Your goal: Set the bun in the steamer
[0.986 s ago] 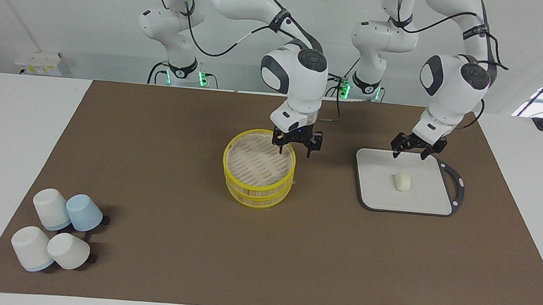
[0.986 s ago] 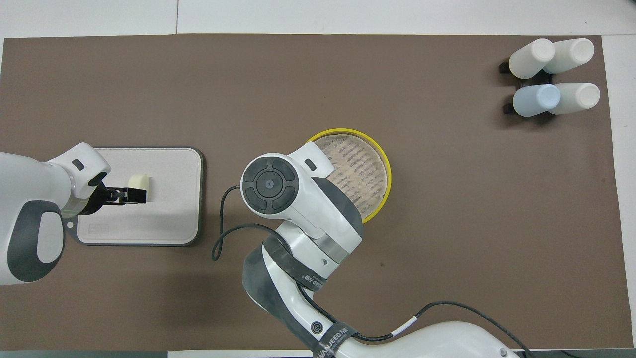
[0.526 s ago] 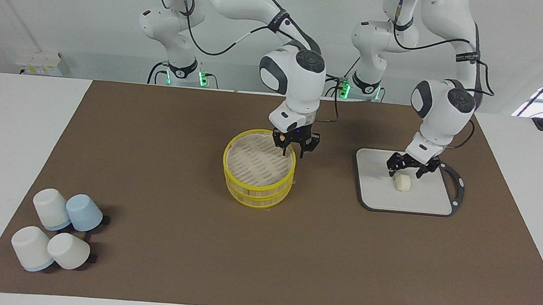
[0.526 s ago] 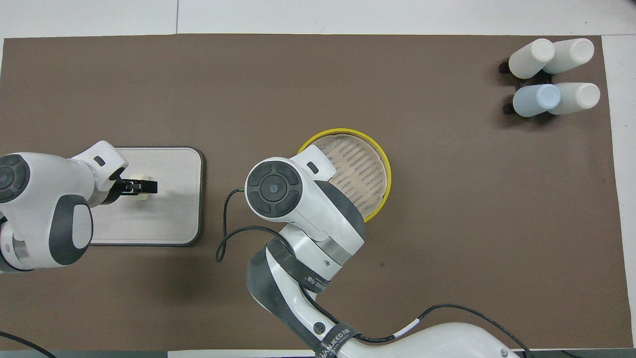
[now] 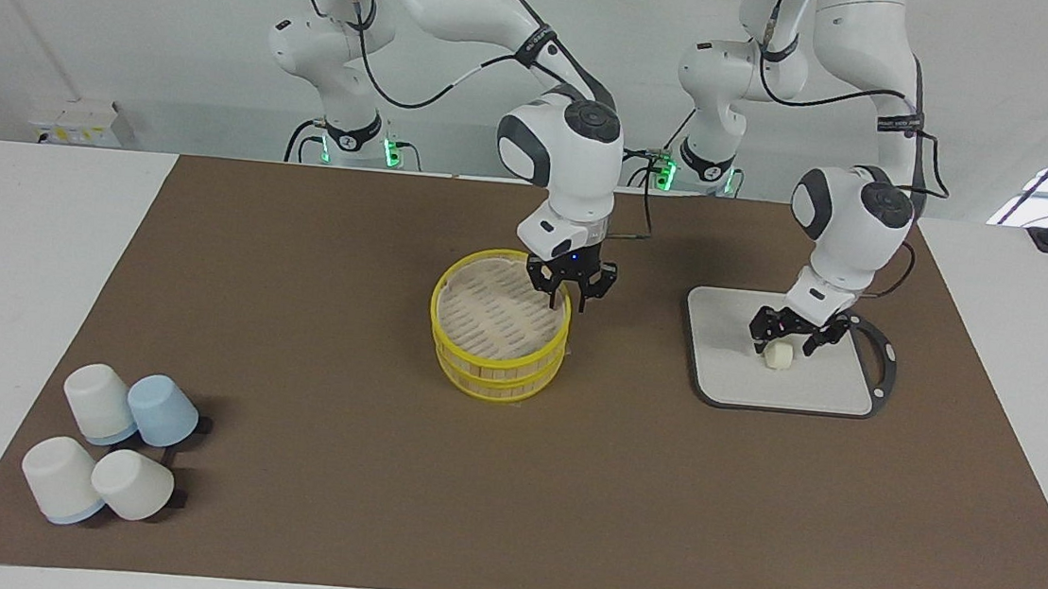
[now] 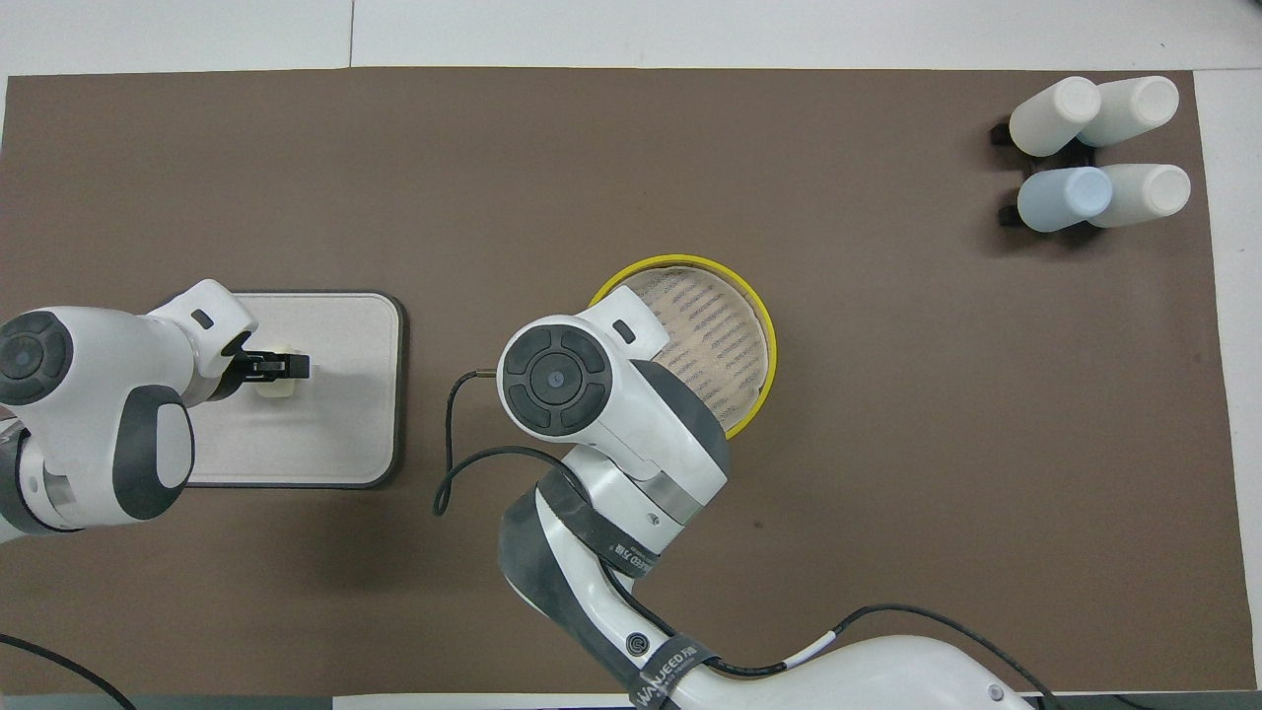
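- Since a second earlier, my left tool (image 5: pixel 789 339) had dropped from above the board's edge nearest the robots down around the bun (image 5: pixel 777 356), and my right tool (image 5: pixel 569 290) had narrowed and eased lower at the steamer (image 5: pixel 499 335) rim.
- At this moment the bun lay on the grey board (image 5: pixel 726 369), toward my left arm's end of the worktop, well apart from the steamer at the middle.
- My left tool straddled the bun, its fingers closing in; I could not tell whether they gripped yet.
- My right tool hung at the steamer's rim on the side facing the board; whether it pinched that rim, I could not tell.
- Step in hand, as I judged it: grasping the bun.
- Next called for a firm but gentle squeeze, a straight lift, then a carry over the steamer's slatted floor.
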You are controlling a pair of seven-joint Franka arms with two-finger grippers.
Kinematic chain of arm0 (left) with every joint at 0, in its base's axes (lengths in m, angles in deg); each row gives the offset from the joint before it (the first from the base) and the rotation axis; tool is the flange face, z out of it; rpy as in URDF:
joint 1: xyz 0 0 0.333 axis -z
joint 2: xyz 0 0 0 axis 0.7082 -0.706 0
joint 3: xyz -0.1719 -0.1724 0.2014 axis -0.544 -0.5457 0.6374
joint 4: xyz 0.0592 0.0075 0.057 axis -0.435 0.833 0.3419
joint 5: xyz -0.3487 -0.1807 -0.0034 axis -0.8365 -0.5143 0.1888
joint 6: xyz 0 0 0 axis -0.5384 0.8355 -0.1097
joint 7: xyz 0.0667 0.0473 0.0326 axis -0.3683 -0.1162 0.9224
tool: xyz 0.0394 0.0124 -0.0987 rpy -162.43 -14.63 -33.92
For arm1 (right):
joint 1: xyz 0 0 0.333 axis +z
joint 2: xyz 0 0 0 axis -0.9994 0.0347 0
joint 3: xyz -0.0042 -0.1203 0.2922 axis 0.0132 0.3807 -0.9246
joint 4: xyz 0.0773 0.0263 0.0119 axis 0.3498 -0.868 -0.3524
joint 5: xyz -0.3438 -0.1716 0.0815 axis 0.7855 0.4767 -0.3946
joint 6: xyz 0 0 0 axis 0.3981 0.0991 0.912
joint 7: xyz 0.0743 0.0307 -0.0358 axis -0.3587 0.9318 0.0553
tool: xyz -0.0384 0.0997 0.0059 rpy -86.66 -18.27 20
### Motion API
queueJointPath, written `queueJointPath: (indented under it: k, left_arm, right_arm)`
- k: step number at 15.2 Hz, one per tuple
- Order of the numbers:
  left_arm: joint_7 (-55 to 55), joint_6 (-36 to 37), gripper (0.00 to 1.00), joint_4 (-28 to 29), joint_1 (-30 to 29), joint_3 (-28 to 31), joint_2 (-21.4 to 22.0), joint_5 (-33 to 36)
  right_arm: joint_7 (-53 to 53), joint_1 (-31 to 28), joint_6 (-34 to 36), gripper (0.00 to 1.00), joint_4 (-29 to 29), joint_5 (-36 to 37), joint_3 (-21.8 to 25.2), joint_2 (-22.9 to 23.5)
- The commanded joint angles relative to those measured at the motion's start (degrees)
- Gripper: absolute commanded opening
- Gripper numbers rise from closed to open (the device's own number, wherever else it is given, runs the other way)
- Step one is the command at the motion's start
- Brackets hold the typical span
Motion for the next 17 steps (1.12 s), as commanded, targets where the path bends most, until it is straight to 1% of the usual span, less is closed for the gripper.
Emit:
queueJointPath:
  k: [1,2,3,4,5,7,9,11,12,14,15,16,17]
  left_arm:
    - [-0.8,-1.3,0.46,0.8,-0.3,0.0,0.2,0.4]
    - [-0.8,-1.0,0.39,0.8,-0.3,0.0,0.2,0.4]
    - [-0.8,-0.7,0.37,0.6,-0.3,0.0,0.2,0.4]
    - [-0.8,-0.1,0.32,0.3,-0.2,0.0,0.2,0.4]
    - [-0.7,0.5,0.29,0.1,-0.2,0.0,0.2,0.4]
    - [-0.7,1.3,0.29,-0.5,-0.2,0.0,0.2,0.4]
    - [0.0,5.4,0.29,-3.0,0.1,-0.1,0.4,0.4]
    - [3.8,14.6,0.29,-9.7,1.3,-0.1,0.2,0.3]
    - [6.2,18.2,0.29,-12.8,3.1,-0.1,0.0,0.3]
    - [14.4,23.3,0.29,-18.2,6.6,-0.1,0.0,-0.1]
    - [18.5,25.1,0.29,-21.2,9.2,-0.1,-0.7,-1.7]
    - [24.1,27.6,0.29,-25.9,12.4,0.0,-2.9,-3.2]
    - [28.0,29.5,0.29,-29.3,14.4,0.0,-4.0,-3.3]
  right_arm:
    - [-1.2,-0.7,-0.9,0.3,-1.9,0.4,-0.3,-1.2]
    - [-1.2,-0.7,-0.9,0.19,-1.9,0.4,-0.3,-1.2]
    - [-1.2,-0.7,-0.8,0.05,-1.9,0.4,-0.3,-1.2]
    - [-1.2,-0.7,-0.7,0.0,-1.9,0.4,-0.3,-1.2]
    - [-1.2,-0.7,-0.4,0.0,-1.8,0.4,-0.3,-1.2]
    - [-1.3,-0.7,1.6,0.0,-0.6,0.6,-0.3,-1.2]
    - [-1.4,-0.9,7.1,0.0,4.3,1.0,-0.3,-0.7]
    - [-4.2,-1.7,11.6,0.0,8.2,0.9,-0.1,-0.7]
    - [-6.1,-2.7,13.3,0.0,9.5,0.5,-0.1,-1.1]
    - [-10.4,-6.2,14.7,0.0,10.0,0.2,0.0,-2.5]
    - [-12.8,-8.0,16.5,0.0,10.0,0.2,0.0,-3.6]
    - [-16.4,-10.0,18.9,0.0,10.0,0.1,0.1,-4.9]
    - [-19.8,-12.2,20.8,0.0,9.9,0.0,0.1,-6.2]
